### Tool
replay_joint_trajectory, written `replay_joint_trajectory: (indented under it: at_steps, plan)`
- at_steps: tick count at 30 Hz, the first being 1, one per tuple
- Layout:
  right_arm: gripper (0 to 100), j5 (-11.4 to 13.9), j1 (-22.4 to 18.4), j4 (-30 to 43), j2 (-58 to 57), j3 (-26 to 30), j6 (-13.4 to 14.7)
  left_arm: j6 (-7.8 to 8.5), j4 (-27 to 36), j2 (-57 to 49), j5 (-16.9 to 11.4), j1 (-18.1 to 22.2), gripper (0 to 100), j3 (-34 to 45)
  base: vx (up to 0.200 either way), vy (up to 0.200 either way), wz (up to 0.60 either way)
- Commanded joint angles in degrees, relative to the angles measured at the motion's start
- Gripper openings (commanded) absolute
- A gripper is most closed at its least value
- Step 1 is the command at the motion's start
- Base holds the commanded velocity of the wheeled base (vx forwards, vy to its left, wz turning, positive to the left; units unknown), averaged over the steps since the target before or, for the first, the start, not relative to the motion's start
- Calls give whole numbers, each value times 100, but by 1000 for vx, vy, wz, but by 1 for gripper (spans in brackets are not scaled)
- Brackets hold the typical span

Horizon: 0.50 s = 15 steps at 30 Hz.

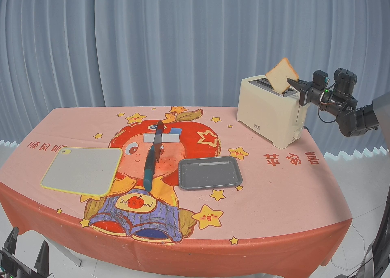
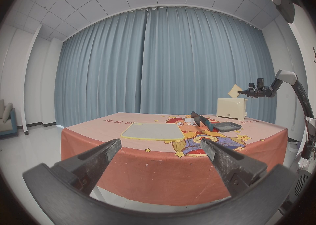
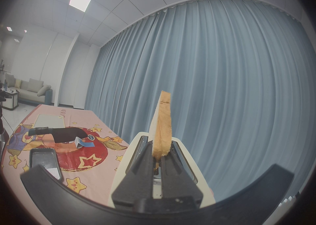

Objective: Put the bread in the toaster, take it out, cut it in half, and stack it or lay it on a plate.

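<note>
Jutting up from right hand: bread

The right claw hid the lower corner of the bread; the bottom edge cut off the left claw.

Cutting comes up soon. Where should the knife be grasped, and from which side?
By the knife's teal handle, from above: it is the near end, lying clear of the board and tray, while the blade rests on a small block.
</note>
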Motion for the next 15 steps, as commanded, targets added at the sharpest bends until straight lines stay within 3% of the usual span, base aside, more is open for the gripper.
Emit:
replay_joint_trajectory:
  at_steps: [1, 15]
  plan:
    - [0, 3, 4, 4, 0, 46, -8, -6, -2, 9, 1, 1, 100, 101, 0, 0, 0]
    - [0, 3, 75, -5, 0, 108, -25, -6, -2, 9, 1, 1, 100, 101, 0, 0, 0]
